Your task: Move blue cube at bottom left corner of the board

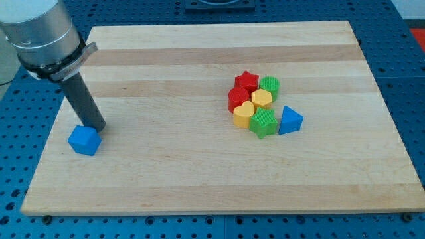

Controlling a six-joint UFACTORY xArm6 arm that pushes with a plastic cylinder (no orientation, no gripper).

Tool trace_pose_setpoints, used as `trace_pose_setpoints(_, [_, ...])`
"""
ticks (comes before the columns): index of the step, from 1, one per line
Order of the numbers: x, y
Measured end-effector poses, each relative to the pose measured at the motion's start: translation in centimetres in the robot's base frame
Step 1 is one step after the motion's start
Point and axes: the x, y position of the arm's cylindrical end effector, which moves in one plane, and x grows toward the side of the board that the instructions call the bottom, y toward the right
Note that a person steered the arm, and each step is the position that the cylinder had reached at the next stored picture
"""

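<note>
Now my tip [99, 128] touches the blue cube [84, 140] near the board's left edge.

Seen from the one camera, the wooden board [199, 179] fills most of the frame on a blue pegged bench [408, 99]. The blue cube sits close to the left edge, in the lower half, a little above the bottom left corner, with bare wood between it and both edges. My tip is a plain rod with no claw, so it opens on nothing and holds nothing; it stands just at the cube's upper right side. Well apart, right of centre, a tight cluster lies together: a red star [246, 81], a second red block [237, 99], a green cylinder [269, 85], a yellow block [261, 98], a yellow heart [244, 114], a green star [263, 122] and a blue triangle [289, 120]. Wide open wood lies between cube and cluster.
</note>
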Motion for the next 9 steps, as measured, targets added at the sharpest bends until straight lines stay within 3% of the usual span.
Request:
trace_pose_setpoints(5, [5.1,-1.2])
trace_pose_setpoints(9, [6.1,-1.6])
